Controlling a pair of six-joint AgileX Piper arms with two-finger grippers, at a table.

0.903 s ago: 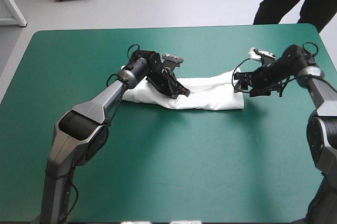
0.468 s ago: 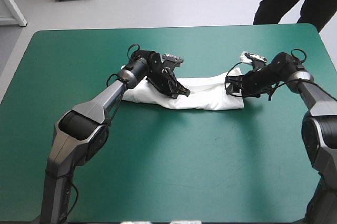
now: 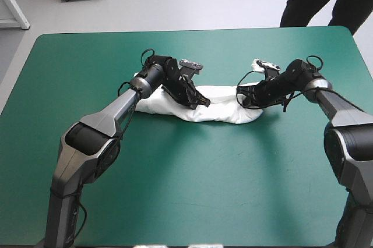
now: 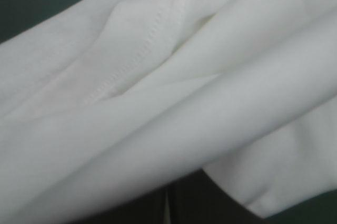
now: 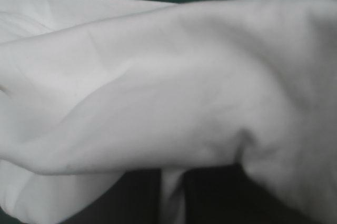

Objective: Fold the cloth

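The T-shirt (image 3: 224, 108), a long folded strip, is laid on the table (image 3: 175, 190), pressed down midway by the closed left jaws and gripped at its right end by the right jaws. That end is best carried leftward evenly.

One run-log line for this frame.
T-shirt: long folded strip | left gripper: jaws shut, pressing on T-shirt | right gripper: jaws shut on its right end

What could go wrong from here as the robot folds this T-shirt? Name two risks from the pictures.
1. The right gripper seems to pinch only a thin fold of the T-shirt at its right end, which could slip free mid-fold.
2. The left gripper is pressing on the band's middle, so the right end may bunch against it instead of lying flat.
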